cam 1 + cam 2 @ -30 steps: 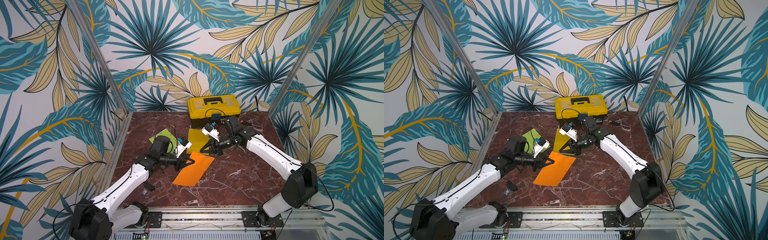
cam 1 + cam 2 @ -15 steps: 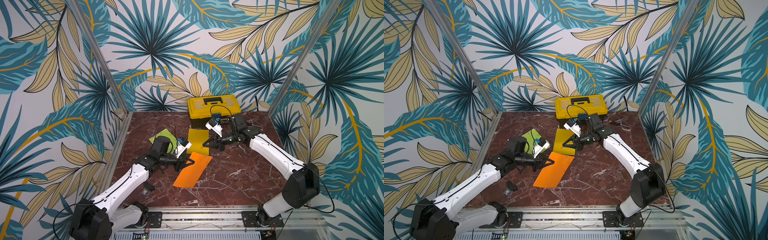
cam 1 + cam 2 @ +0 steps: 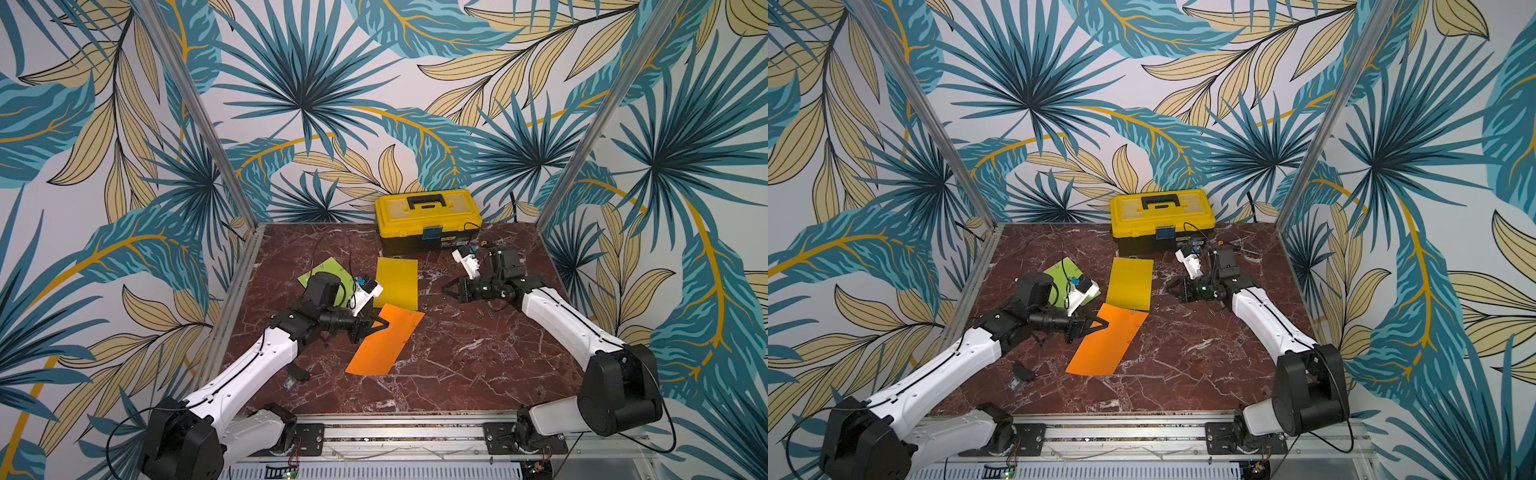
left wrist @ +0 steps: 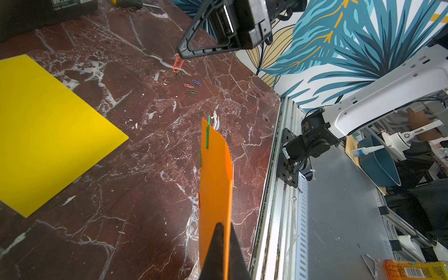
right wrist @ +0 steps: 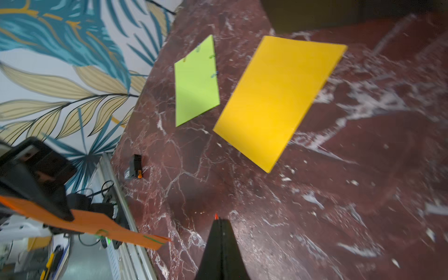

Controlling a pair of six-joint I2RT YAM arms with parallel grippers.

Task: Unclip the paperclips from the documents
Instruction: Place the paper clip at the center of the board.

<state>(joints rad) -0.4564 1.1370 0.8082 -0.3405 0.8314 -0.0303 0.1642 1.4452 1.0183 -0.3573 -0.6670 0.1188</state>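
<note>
My left gripper [image 4: 219, 225] is shut on the near edge of the orange document [image 3: 384, 338], lifting that edge off the marble. Green paperclips [image 4: 207, 133] still sit on the sheet's far edge. To the right of the sheets, my right gripper [image 3: 445, 291] is shut on a red paperclip [image 4: 177, 65] that hangs from its tip just above the table. Three loose paperclips [image 4: 192, 87] lie below it. The yellow document [image 3: 396, 282] lies flat with no clips showing. The lime green document [image 5: 196, 82], partly under my left arm, carries clips [image 5: 214, 74] along its edges.
A yellow-and-black toolbox [image 3: 428, 220] stands at the back wall, with a screwdriver [image 4: 126, 3] lying beside it. A small black object [image 3: 297, 374] lies near the front left. A metal rail [image 3: 399, 432] runs along the table's front edge.
My right gripper has pulled back to the right, away from the orange document, carrying the red paperclip. My left gripper has kept its hold on the sheet and barely moved.
</note>
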